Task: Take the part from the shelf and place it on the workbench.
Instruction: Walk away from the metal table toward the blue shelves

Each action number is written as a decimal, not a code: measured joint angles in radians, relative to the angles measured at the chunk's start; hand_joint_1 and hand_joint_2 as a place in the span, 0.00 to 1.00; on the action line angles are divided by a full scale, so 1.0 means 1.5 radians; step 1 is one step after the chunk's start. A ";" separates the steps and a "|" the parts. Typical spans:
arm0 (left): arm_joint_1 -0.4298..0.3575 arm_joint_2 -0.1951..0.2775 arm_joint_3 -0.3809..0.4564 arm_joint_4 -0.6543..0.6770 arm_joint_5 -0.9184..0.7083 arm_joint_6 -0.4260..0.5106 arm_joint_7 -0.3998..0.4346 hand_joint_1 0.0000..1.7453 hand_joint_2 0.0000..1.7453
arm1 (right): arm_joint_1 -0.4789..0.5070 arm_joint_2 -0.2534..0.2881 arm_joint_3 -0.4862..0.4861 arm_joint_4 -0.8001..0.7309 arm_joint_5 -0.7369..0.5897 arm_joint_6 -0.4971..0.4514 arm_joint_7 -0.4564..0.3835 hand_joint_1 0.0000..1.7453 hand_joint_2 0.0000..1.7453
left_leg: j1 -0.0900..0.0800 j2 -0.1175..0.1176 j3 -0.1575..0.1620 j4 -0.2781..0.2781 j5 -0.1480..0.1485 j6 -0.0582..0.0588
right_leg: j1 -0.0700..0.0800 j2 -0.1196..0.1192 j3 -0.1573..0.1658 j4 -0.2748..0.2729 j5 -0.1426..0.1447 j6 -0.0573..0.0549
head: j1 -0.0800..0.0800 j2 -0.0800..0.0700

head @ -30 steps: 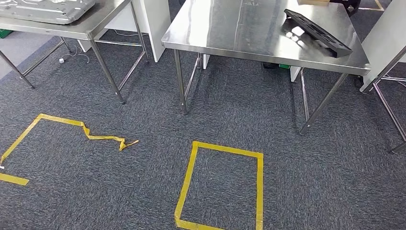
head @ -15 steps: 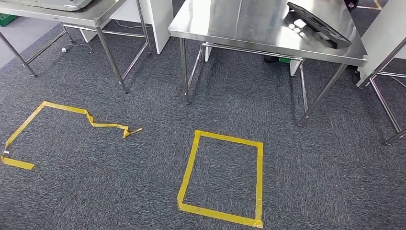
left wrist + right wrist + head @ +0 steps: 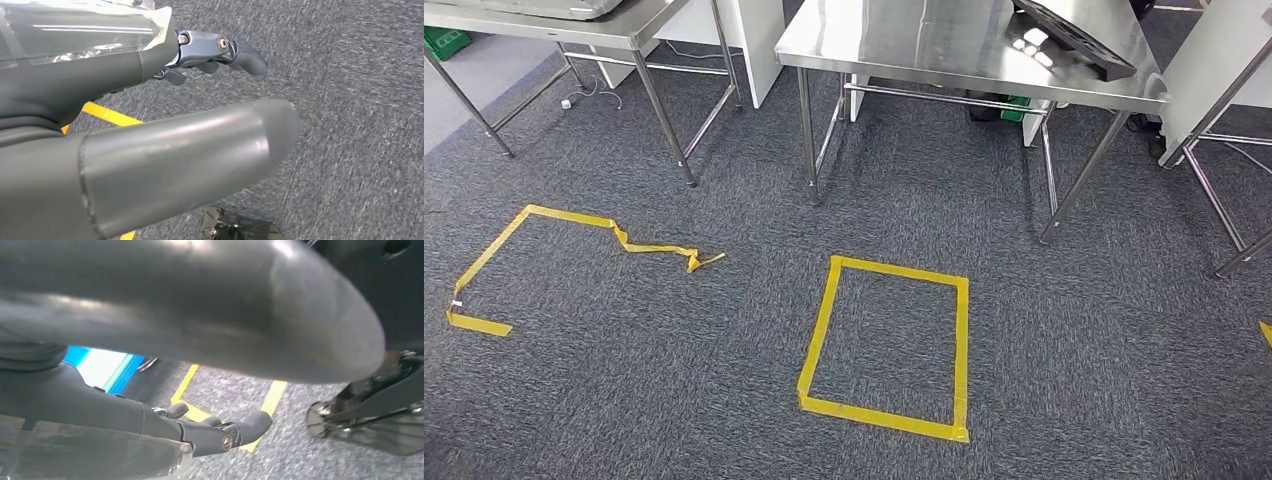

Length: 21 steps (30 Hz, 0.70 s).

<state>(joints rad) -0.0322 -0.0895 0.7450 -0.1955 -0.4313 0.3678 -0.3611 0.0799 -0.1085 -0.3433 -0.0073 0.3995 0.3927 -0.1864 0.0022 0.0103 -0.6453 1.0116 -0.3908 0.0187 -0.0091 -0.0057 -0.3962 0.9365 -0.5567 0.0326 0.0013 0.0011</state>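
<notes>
**Arms down, part on the bench top**

Grey carpet (image 3: 1074,360) covered the floor, marked with a closed square of yellow tape (image 3: 887,345) and, to its left, a broken, crumpled outline of yellow tape (image 3: 574,250). You had the head camera looking forward and down at two stainless steel tables: the nearer steel workbench (image 3: 904,45) stood straight beyond the taped square, and a second steel table (image 3: 574,22) stood well apart to the left with a pale metal tray on it.

Your long black perforated part (image 3: 1074,45) lay flat on the far right of the workbench top, near its edge, touching nothing else. Judged from that, it looked already set down rather than waiting to be fetched; no shelf was visible to confirm it.

Your left hand (image 3: 210,55) hung beside the body over the carpet, its dark fingers (image 3: 247,55) loosely curled and holding nothing. Your right hand (image 3: 220,432) hung the same way above a strip of yellow tape, fingers (image 3: 257,421) slightly bent, with nothing between them. Both arms probably hung low to stay clear of the table legs. The taped square most likely marked your standing spot before the bench.
</notes>
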 joint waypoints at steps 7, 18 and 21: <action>0.000 -0.003 0.000 0.000 0.000 0.007 0.003 0.00 0.00 | -0.001 0.010 0.000 0.002 0.001 -0.023 -0.001 0.00 0.00 | 0.010 -0.005 -0.003 0.178 -0.112 -0.019 | -0.003 -0.007 -0.071 0.014 0.052 -0.012 | -0.005 0.000; -0.002 -0.007 0.000 -0.003 0.000 0.001 0.002 0.00 0.00 | -0.008 0.024 0.000 0.004 -0.005 -0.033 -0.001 0.00 0.00 | 0.006 0.011 0.099 -0.016 -0.086 0.029 | -0.002 0.001 -0.169 0.147 0.013 0.012 | 0.002 0.000; -0.002 -0.007 0.000 -0.004 -0.001 -0.001 0.002 0.00 0.00 | -0.007 0.026 0.000 0.004 -0.008 -0.034 -0.001 0.00 0.00 | 0.004 0.027 0.084 -0.015 -0.075 0.029 | -0.003 0.001 -0.187 0.235 -0.031 0.017 | 0.005 0.000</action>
<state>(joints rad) -0.0347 -0.0995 0.7454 -0.2010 -0.4329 0.3669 -0.3574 0.0701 -0.0699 -0.3433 -0.0012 0.3873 0.3416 -0.1877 0.0083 0.0514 -0.5201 0.9896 -0.5035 0.0622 -0.0132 -0.0043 -0.6767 1.2889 -0.6033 0.0587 0.0082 0.0011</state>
